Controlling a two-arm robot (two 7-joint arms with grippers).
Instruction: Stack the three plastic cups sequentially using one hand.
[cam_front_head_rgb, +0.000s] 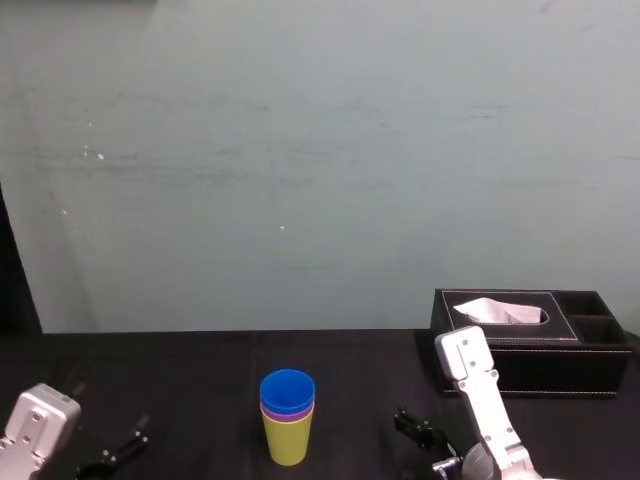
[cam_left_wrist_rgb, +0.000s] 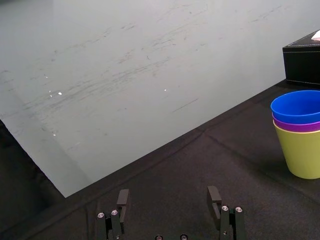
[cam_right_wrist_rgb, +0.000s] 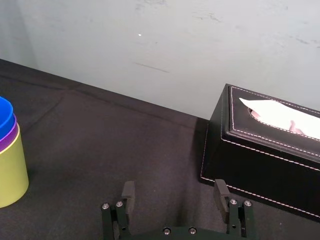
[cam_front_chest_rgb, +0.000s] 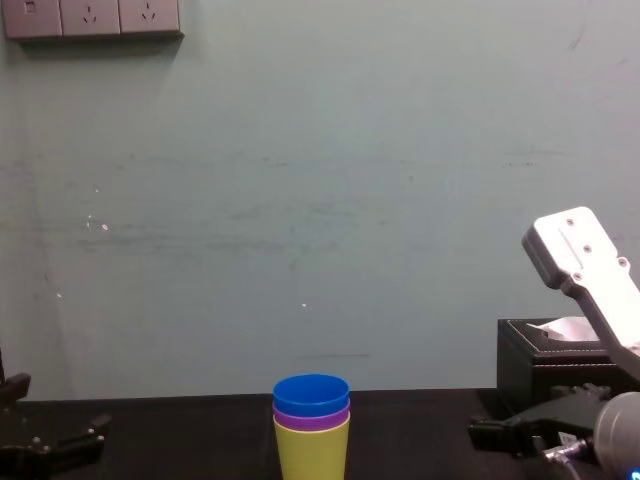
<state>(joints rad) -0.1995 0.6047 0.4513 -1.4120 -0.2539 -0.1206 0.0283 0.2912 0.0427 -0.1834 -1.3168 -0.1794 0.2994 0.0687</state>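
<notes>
The three plastic cups stand nested in one upright stack (cam_front_head_rgb: 287, 418) on the black table, the yellow-green cup (cam_front_chest_rgb: 312, 450) at the bottom, the purple cup (cam_front_chest_rgb: 312, 420) in it and the blue cup (cam_front_chest_rgb: 311, 395) on top. The stack also shows in the left wrist view (cam_left_wrist_rgb: 300, 132) and the right wrist view (cam_right_wrist_rgb: 9, 165). My right gripper (cam_right_wrist_rgb: 175, 195), the hand, hovers low to the right of the stack, apart from it, open and empty; the head view (cam_front_head_rgb: 420, 445) has it near the front edge. My left gripper (cam_left_wrist_rgb: 168, 197) rests open and empty at the far left (cam_front_head_rgb: 115, 450).
A black tissue box (cam_front_head_rgb: 530, 350) with a white tissue stands at the back right, just behind the right arm (cam_front_head_rgb: 480, 400). A pale wall closes off the table's far edge. Wall sockets (cam_front_chest_rgb: 90, 18) sit high on the left.
</notes>
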